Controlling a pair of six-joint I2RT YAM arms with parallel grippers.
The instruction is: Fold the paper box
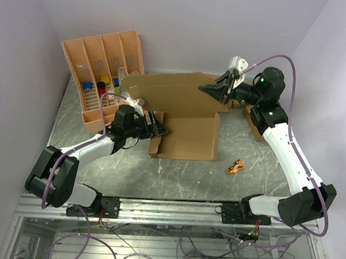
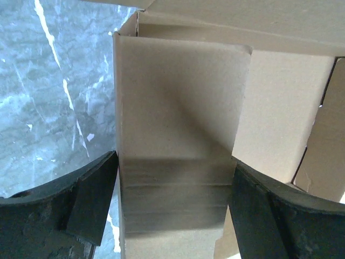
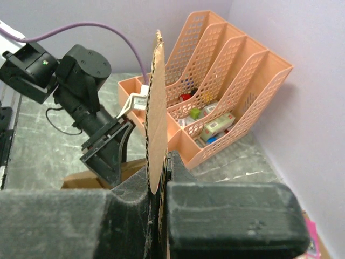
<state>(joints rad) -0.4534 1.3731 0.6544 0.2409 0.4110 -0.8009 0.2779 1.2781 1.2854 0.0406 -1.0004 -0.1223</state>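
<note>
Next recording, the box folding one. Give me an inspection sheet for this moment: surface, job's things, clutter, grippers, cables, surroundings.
Surface: grey marbled table.
Job's things: paper box lies mid-table, partly folded, rear panel raised.
Clutter: orange tray holding small items at the far left; small orange object on the table off the box's near right corner.
Grippers: left gripper open, fingers either side of a box flap; right gripper shut on the raised panel's edge.
Cables: purple cable looping along the right arm, another along the left; loose wires below the front rail.
Surroundings: plain pale walls on three sides; nothing else seen.
</note>
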